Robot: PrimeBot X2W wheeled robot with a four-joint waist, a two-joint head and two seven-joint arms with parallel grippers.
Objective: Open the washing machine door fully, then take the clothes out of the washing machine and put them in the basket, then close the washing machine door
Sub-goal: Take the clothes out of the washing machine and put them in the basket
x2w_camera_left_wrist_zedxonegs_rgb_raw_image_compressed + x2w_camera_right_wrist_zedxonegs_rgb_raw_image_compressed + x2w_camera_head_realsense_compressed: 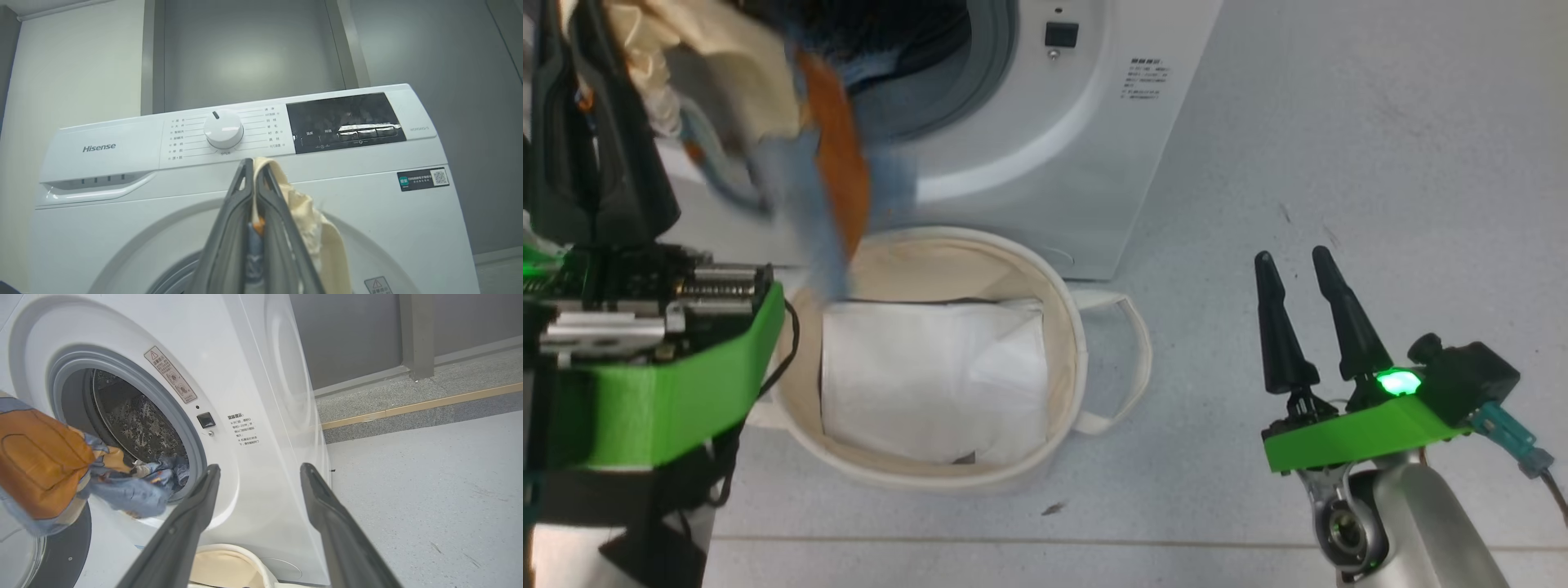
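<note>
Clamped on the clothes at upper left, the left gripper should lift their tail clear of the washing machine, then lower over the centre basket; right gripper gapes empty.

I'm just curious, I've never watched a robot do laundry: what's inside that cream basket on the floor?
A white sheet lies in the basket, covering most of its bottom. The blue and orange clothes dangle over its far rim. Whatever lies under the sheet is hidden.

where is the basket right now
In the head view the basket sits on the floor, lower centre, right in front of the washing machine, a white sheet inside and the clothes dangling above its left rim.
</note>
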